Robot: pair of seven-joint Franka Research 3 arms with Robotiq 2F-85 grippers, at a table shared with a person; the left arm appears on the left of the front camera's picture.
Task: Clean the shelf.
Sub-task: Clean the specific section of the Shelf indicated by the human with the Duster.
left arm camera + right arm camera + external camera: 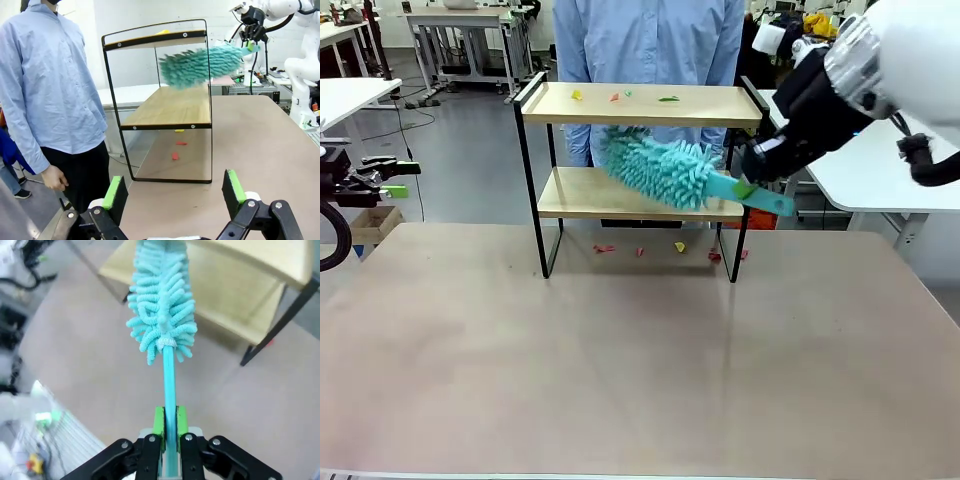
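Note:
The shelf (642,105) stands mid-table, with two wooden boards in a black frame. Coloured scraps (614,97) lie on its top board. A fluffy teal duster (660,168) reaches in over the lower board (580,195) from the right. My right gripper (752,188) is shut on the duster's teal handle (169,385); the duster head (162,305) points at the shelf (240,290). My left gripper (174,192) is open and holds nothing, well back from the shelf (170,107); it sits at the far left edge (400,178). The duster (200,65) hovers above the lower board.
Red and yellow scraps (640,250) lie on the table beneath the shelf, also seen as scraps (175,156). A person in a light blue shirt (650,40) stands just behind the shelf. White desks (880,170) stand to the right. The tan table (620,370) stretches in front.

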